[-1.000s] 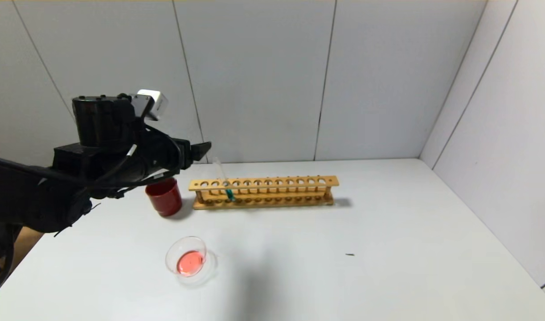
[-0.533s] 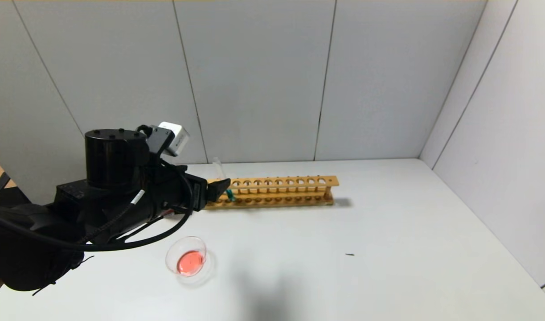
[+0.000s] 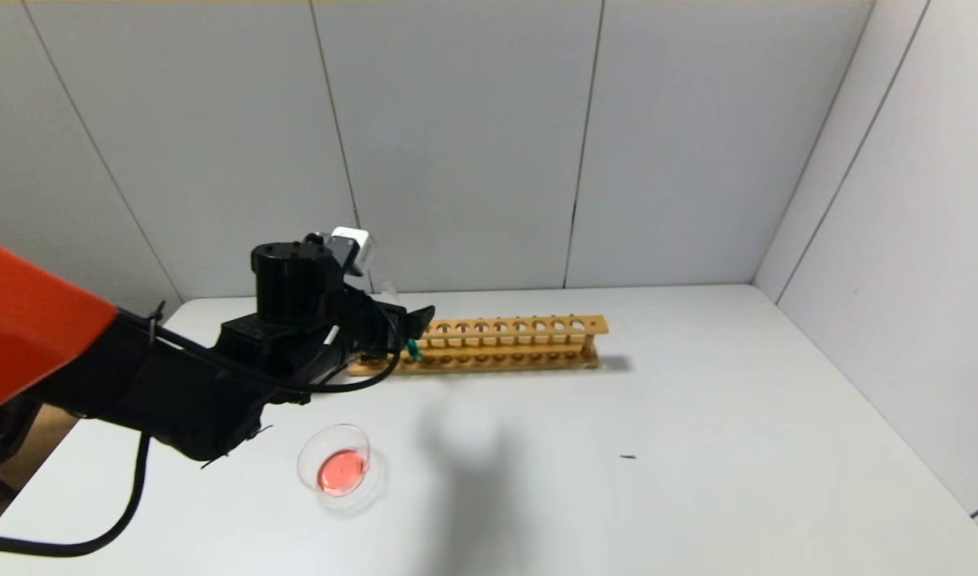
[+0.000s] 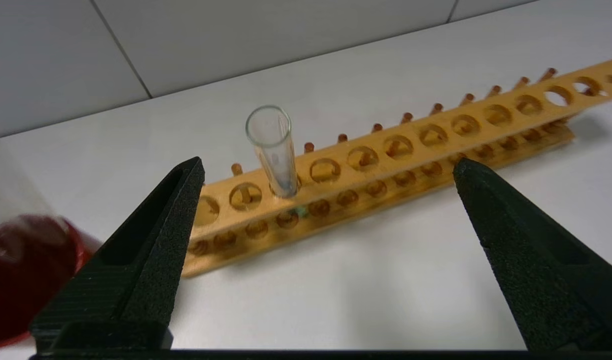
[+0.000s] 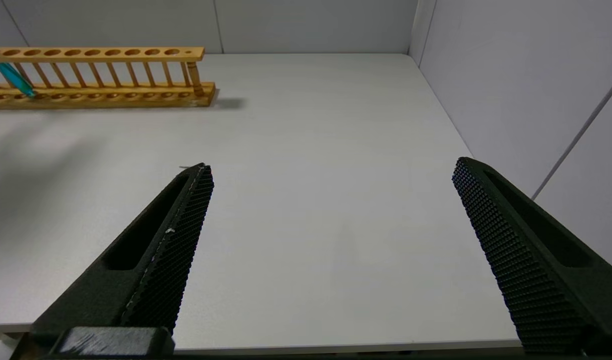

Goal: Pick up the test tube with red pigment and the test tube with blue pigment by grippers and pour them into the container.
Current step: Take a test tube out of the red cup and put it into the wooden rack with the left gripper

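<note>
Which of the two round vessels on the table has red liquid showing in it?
The container, the low clear glass dish nearest the camera. The red cup by the rack's end is opaque.

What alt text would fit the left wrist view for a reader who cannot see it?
The open left pincer faces a long wooden rack on a white table, its fingers apart on either side of a clear glass tube standing tilted in a hole near one end. A red cup sits blurred beside that end.

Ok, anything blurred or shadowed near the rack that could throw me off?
Left wrist view: the dark red cup at the frame edge is smeared, while the blue-pigment tube between the open left claw tips is sharp. Head view: a soft arm shadow falls on the table before the rack.
</note>
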